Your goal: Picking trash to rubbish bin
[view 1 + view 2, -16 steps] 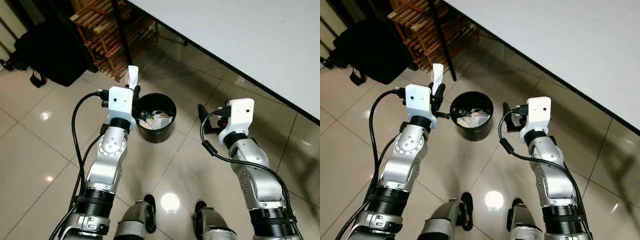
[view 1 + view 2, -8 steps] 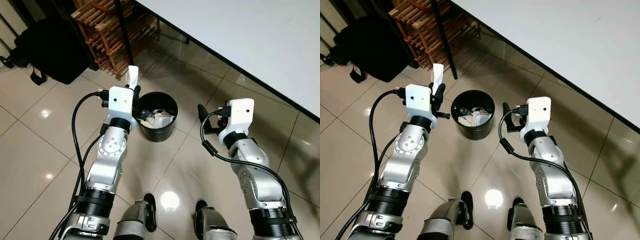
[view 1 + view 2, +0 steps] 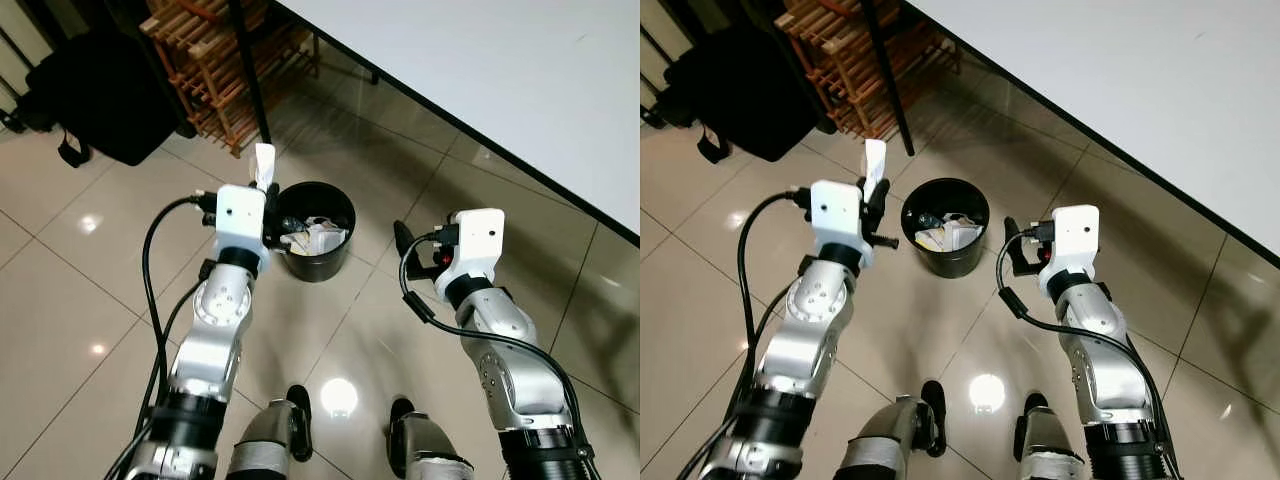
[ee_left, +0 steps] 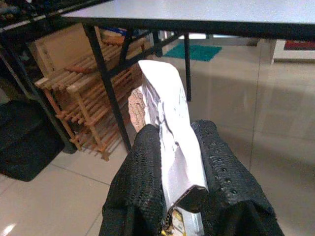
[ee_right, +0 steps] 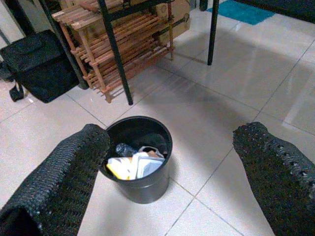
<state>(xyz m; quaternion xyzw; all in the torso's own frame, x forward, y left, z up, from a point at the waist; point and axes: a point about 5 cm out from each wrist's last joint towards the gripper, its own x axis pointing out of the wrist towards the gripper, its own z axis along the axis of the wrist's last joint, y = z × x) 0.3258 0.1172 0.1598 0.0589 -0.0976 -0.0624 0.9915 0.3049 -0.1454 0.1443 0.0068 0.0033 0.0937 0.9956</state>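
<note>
Left wrist view: a crumpled white wrapper (image 4: 170,147) is pinched upright between the two black fingers (image 4: 142,182) of the left gripper (image 3: 268,190), its upper half standing free above the tips. From the head cameras, this trash sits just beside the far-left rim of the black rubbish bin (image 3: 340,260), raised above the floor and not yet over the opening. The bin stands on the glossy tiled floor (image 3: 80,290) and already holds paper scraps (image 3: 945,232).

The right gripper (image 5: 172,167) has its fingers spread wide and carries nothing; it hangs near the bin on the opposite side.

Assessment: the carry is nearly complete and the drop remains. To do it well, the left gripper should travel sideways until the wrapper is centred over the bin mouth before the fingers part; release at the rim risks the light paper tipping outward onto the tiles. The wrapper is tall and limp, so lowering it into the opening first would help.

A wooden rack (image 3: 215,60), black bag (image 3: 105,85) and white table (image 3: 520,70) stand well apart from the work.
</note>
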